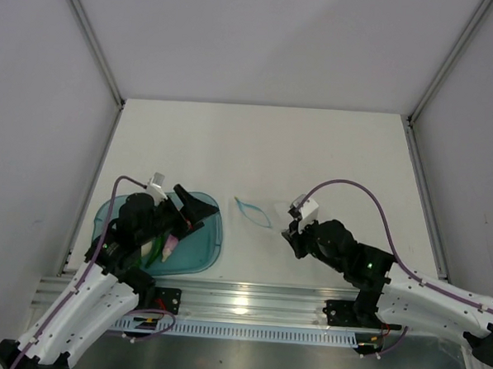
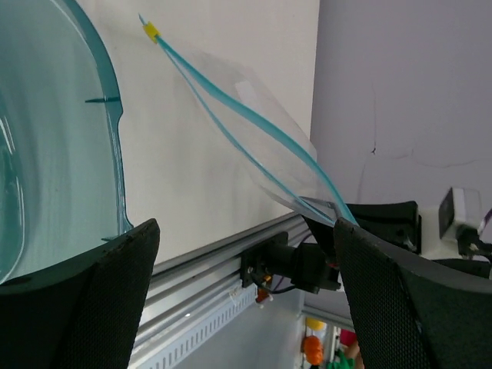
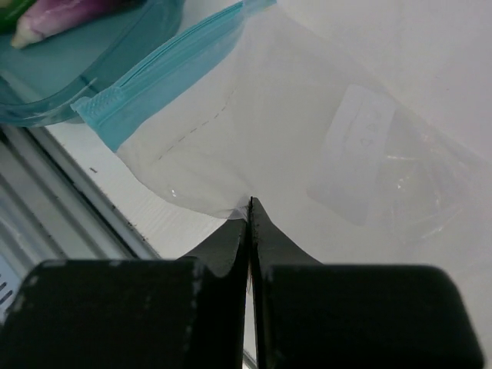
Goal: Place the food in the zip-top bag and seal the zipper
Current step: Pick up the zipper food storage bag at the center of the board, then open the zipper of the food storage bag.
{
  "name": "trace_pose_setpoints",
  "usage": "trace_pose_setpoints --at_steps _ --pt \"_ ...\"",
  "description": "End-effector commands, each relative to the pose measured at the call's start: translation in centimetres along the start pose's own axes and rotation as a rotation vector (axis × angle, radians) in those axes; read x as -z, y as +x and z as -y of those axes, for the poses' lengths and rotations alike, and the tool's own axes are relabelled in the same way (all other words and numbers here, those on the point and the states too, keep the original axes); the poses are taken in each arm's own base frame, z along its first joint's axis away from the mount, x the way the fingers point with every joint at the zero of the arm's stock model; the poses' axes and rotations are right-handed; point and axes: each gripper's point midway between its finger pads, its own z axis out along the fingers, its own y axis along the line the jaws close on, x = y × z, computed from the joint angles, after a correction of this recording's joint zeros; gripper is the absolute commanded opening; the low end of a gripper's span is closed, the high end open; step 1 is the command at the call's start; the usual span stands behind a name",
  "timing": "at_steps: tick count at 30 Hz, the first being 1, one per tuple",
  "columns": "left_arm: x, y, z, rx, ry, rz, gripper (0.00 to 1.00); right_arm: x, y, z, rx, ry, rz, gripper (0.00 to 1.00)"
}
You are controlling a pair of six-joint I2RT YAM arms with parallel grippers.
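Note:
The clear zip-top bag is held up over the white table between the arms, and its light-blue zipper stands open at the mouth. A yellow tab sits at one end of the strip. My right gripper is shut on the bag's side edge, near one end of the mouth. The food lies in the teal tray: a purple eggplant and a long green vegetable show, partly hidden under the left arm. My left gripper hangs open over the tray's far right part, empty, its fingers pointing toward the bag.
A metal rail runs along the table's near edge, carrying both arm bases. Grey walls and slanted frame posts enclose the table on three sides. The tray's rim is close to the bag's mouth.

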Motion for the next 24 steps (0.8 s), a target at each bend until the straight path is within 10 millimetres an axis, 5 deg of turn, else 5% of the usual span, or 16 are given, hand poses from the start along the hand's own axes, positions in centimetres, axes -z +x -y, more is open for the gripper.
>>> trace_pose_setpoints --at_steps 1,12,24 --pt "-1.9 1.5 -0.2 0.139 0.001 -0.106 0.95 1.1 -2.5 -1.8 -0.062 -0.094 0.115 0.00" --pt "-5.3 3.8 0.9 0.218 -0.045 -0.221 0.92 1.9 -3.1 -3.6 -0.041 -0.145 0.185 0.00" --pt "-5.1 3.8 0.8 0.266 -0.028 -0.197 0.88 1.4 -2.3 -3.8 -0.012 -0.134 0.162 0.00"
